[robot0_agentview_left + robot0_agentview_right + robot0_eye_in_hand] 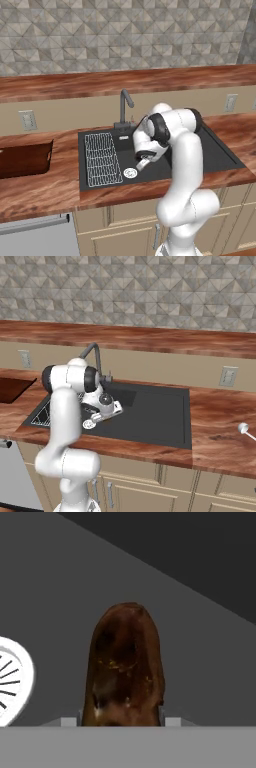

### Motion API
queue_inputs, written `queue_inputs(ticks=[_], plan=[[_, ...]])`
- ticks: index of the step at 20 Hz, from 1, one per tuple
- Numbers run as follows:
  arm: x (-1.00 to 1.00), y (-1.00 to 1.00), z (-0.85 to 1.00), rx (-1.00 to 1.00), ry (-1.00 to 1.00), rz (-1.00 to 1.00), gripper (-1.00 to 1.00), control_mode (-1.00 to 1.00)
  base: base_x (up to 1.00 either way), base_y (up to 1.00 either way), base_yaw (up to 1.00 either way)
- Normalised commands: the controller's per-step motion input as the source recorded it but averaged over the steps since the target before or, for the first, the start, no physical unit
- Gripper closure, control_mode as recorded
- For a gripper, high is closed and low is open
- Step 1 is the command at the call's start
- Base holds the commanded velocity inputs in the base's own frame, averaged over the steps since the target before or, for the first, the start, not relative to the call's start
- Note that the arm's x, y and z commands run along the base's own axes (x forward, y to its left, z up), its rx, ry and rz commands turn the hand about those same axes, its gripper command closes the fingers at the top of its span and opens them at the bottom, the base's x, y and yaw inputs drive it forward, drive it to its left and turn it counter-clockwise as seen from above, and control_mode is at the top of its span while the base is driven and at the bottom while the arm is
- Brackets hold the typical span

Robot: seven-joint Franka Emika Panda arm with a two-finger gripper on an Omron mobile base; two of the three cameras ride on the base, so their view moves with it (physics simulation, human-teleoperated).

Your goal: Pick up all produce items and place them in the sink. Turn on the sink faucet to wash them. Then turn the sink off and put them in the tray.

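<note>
The produce item (125, 667), a dark reddish-brown oblong lump with a glossy mottled skin, sits squarely between your fingers (171, 721), whose pale tips show flush against its lower flanks on either side. Its long axis runs across the line the fingers point, so you hold it across its narrow width near one end. I judge the fingers clamped on it, part-way closed (they cannot close further with the lump between them). It is low inside the large matte black rectangular sink (210, 152), beside the round silver drain (130, 173), which lies just to one side of the lump in the hand view. From the base views the two-finger gripper (141, 164) hangs near the drain, next to the white wire rack (101, 157). Whether the lump rests on the basin floor or is just clear of it, I cannot tell.
</note>
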Motion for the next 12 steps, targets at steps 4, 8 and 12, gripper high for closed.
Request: queue_inputs(ticks=[4,8,12], plan=[[-0.41,0.00,1.00,-0.05,-0.01,0.00,1.00,-1.00,0.00,0.00,0.00],[-0.33,0.00,1.00,-0.02,0.00,0.00,1.00,-1.00,0.00,0.00,0.00],[-0.12,0.00,1.00,0.00,0.00,0.00,1.00,-1.00,0.00,0.00,0.00]])
